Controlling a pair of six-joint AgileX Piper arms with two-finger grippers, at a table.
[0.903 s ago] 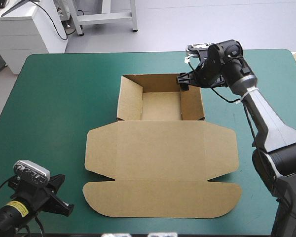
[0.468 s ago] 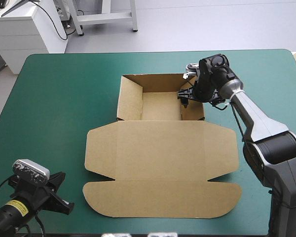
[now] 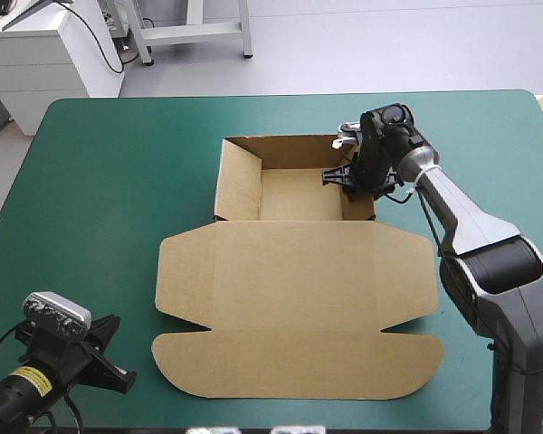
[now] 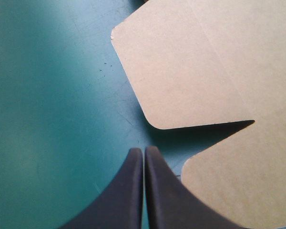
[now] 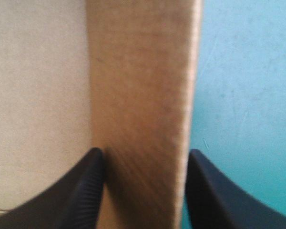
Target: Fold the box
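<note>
The brown box (image 3: 294,298) lies mid-table as an open tray (image 3: 294,194) with its lid and flaps spread flat toward the near edge. My right gripper (image 3: 348,181) stands over the tray's right wall (image 5: 143,71), open, with one black finger (image 5: 86,186) inside the tray and the other outside over the teal-green cover. The wall runs between them, and I cannot tell whether they touch it. My left gripper (image 4: 144,151) is shut and empty, low over the cover near the table's near left corner (image 3: 116,354). It points at the notch between two lid flaps (image 4: 205,62).
Bare teal-green cover (image 3: 100,199) surrounds the box on the left, far and right sides. The lid's front flap (image 3: 299,366) reaches close to the table's near edge.
My right gripper has come from the tray's far right corner a little toward the near side and lower onto the right wall. The left arm and the box have not moved.
</note>
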